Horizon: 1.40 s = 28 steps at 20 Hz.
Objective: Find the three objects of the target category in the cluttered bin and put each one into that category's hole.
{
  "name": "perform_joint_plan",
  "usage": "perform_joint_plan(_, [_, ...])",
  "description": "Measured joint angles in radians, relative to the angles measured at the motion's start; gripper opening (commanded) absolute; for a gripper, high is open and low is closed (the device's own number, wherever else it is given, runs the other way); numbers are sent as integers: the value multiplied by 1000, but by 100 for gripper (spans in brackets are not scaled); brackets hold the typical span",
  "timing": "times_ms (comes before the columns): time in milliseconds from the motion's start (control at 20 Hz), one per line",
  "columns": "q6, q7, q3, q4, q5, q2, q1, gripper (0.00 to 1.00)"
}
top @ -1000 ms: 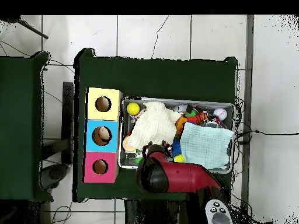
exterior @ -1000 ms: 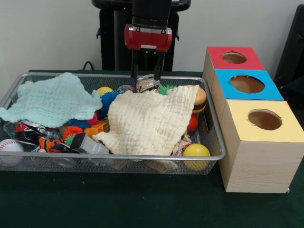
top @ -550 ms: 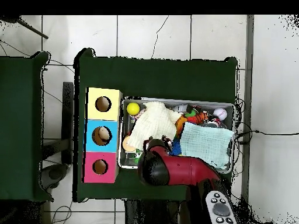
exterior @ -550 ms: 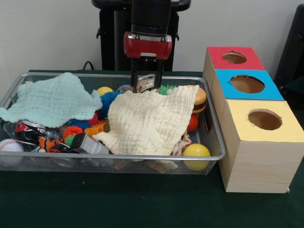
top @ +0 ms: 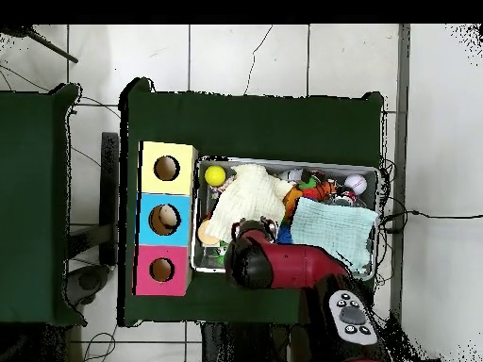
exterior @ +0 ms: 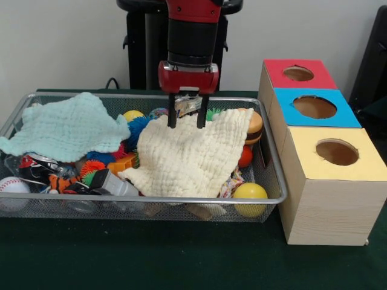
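A green worktop (exterior: 181,266) carries a wire bin (exterior: 145,199) of clutter and, beside it, a box (exterior: 329,181) with red, blue and yellow holes. A cream cloth (exterior: 190,154) and a pale green cloth (exterior: 69,127) cover most toys. The gripper (exterior: 186,124) hangs over the cream cloth's far edge, fingers (exterior: 172,118) apart, holding nothing; a crinkled silver item (exterior: 187,106) lies behind them, seen through the gap.

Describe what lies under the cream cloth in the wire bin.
Peeking out round the cream cloth: a toy burger, a red ball, a yellow ball and a blue spiky toy. Whatever lies beneath its middle is covered.
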<state>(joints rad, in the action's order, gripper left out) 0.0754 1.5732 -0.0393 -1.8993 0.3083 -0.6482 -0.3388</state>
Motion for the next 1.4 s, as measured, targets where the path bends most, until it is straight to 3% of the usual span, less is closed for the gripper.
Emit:
perform_joint_plan(300, [-32,0,0,24,0,37,0,100])
perform_joint_plan(950, [-265,0,3,142,5,210,0,100])
perform_joint_plan(1000, [-282,0,4,158,5,240,0,0])
perform_joint_plan(1400, [-284,0,-1,165,11,247,-6,0])
